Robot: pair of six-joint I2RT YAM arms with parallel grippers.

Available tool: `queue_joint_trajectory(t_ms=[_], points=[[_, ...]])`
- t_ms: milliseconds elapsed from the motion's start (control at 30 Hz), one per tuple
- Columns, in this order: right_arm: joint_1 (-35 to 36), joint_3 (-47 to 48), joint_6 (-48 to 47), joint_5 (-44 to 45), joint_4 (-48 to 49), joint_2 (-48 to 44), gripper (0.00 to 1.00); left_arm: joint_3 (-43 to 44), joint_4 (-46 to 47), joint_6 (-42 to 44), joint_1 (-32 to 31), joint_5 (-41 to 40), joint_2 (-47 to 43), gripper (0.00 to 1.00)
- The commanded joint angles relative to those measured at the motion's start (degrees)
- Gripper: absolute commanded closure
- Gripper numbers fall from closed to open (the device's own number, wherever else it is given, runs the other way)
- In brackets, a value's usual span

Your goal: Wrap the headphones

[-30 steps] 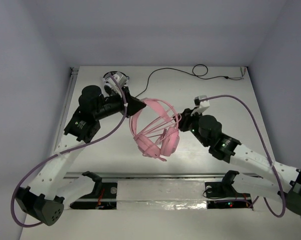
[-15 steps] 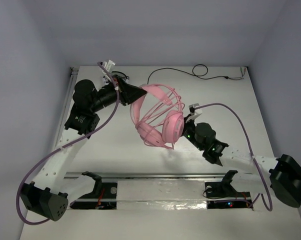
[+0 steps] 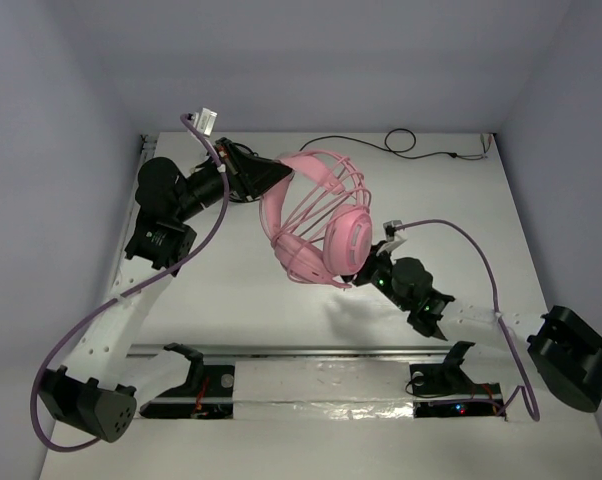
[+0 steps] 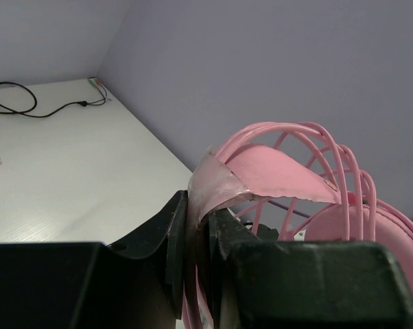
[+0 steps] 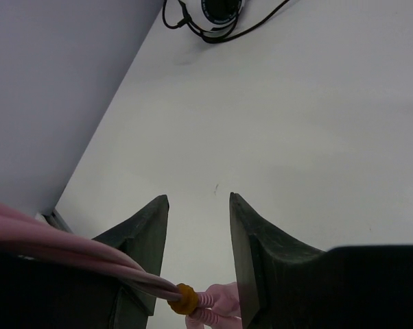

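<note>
The pink headphones point(image 3: 326, 215) hang in the air above the table, with the thin pink cable point(image 3: 321, 190) looped several times over the headband. My left gripper point(image 3: 266, 178) is shut on the headband and carries them. In the left wrist view the cable loops point(image 4: 333, 157) arch over an earcup point(image 4: 371, 229). My right gripper point(image 3: 366, 268) sits just right of and below the earcup point(image 3: 349, 240). In the right wrist view its jaws point(image 5: 198, 200) stand apart, with cable strands point(image 5: 69, 240) and an orange-ringed cable end point(image 5: 184, 299) lying low between them.
A black cable point(image 3: 401, 140) lies along the far edge of the white table point(image 3: 231, 300), also in the left wrist view point(image 4: 14, 99). The black-and-white headphones point(image 5: 217, 10) show at the top of the right wrist view. Grey walls close the back and sides.
My left gripper has lifted the headphones farther back and higher. My right gripper has drawn toward the near side, under the earcup, and its forearm has swung down.
</note>
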Motion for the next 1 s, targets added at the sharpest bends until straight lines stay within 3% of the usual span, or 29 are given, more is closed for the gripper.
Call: queue_joint_trajectory(t_ms=[0, 467, 833, 967], points=[[-0.33, -0.7, 2.74, -0.49, 3.35, -0.85, 0.53, 3.85, 6.14, -4.65, 0.23, -1.12, -0.4, 1.0], [-0.33, -2.99, 3.55, 0.48, -5.97, -12.19, 0.41, 2.97, 7.99, -5.79, 0.23, -2.17, 1.63, 1.0], [-0.33, -4.92, 4.69, 1.62, -6.76, -14.83, 0.43, 4.2, 5.34, -2.98, 0.23, -9.65, 0.31, 1.0], [-0.33, -4.48, 4.34, 1.01, -4.75, -12.64, 0.56, 3.07, 6.49, -4.47, 0.23, -9.21, 0.4, 1.0]])
